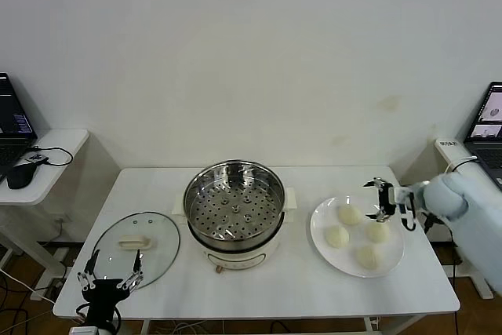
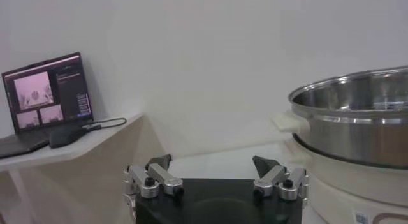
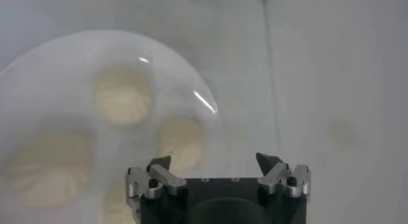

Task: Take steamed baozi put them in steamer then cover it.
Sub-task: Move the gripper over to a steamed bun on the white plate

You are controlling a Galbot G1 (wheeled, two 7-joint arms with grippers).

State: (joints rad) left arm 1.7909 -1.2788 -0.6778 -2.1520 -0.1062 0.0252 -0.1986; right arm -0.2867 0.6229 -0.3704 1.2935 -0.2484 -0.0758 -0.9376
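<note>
Four cream-white baozi lie on a white plate (image 1: 392, 260) at the right: one at the far left (image 1: 349, 214), one at the near left (image 1: 336, 236), one at the right (image 1: 378, 232), one nearest (image 1: 367, 256). My right gripper (image 1: 382, 200) hovers open just above the plate's far edge; in the right wrist view (image 3: 215, 161) the buns (image 3: 123, 96) show blurred below it. The steel steamer (image 1: 234, 203) stands empty at the table's centre, also in the left wrist view (image 2: 357, 117). The glass cover (image 1: 137, 247) lies flat at the left. My left gripper (image 1: 110, 278) is open, parked at the near left edge.
A side table with a laptop and mouse (image 1: 20, 174) stands at the far left, also in the left wrist view (image 2: 44, 97). Another laptop (image 1: 488, 119) sits at the far right. The white table's front edge (image 1: 259, 307) runs below the plate and cover.
</note>
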